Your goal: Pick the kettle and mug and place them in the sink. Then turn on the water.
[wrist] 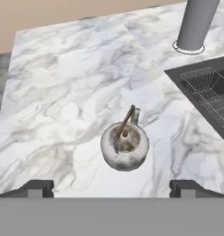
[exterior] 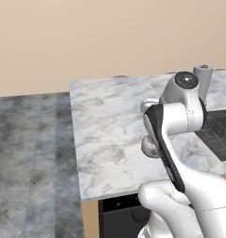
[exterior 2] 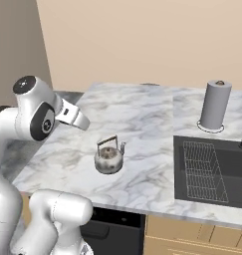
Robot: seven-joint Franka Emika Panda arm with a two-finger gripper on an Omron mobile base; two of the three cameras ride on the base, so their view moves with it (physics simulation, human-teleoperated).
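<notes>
The kettle (exterior 2: 109, 158), squat and silvery with a thin arched handle, stands upright on the white marble counter. In the hand view the kettle (wrist: 125, 145) sits centred, below and ahead of my gripper (wrist: 112, 188), whose two dark fingertips (wrist: 37, 186) stand wide apart with nothing between them. The gripper hovers above the kettle without touching it. To the right, the dark sink (exterior 2: 178, 169) is set into the counter with a wire rack (exterior 2: 204, 172) inside; the sink (wrist: 189, 76) also shows in the hand view. The mug and the water are out of view.
A tall grey paper-towel roll (exterior 2: 214, 105) stands behind the sink, also seen from the hand (wrist: 196, 23). My white arm (exterior: 175, 135) rises in front of the counter (exterior: 109, 135). The counter's left edge drops to a grey floor (exterior: 30, 162).
</notes>
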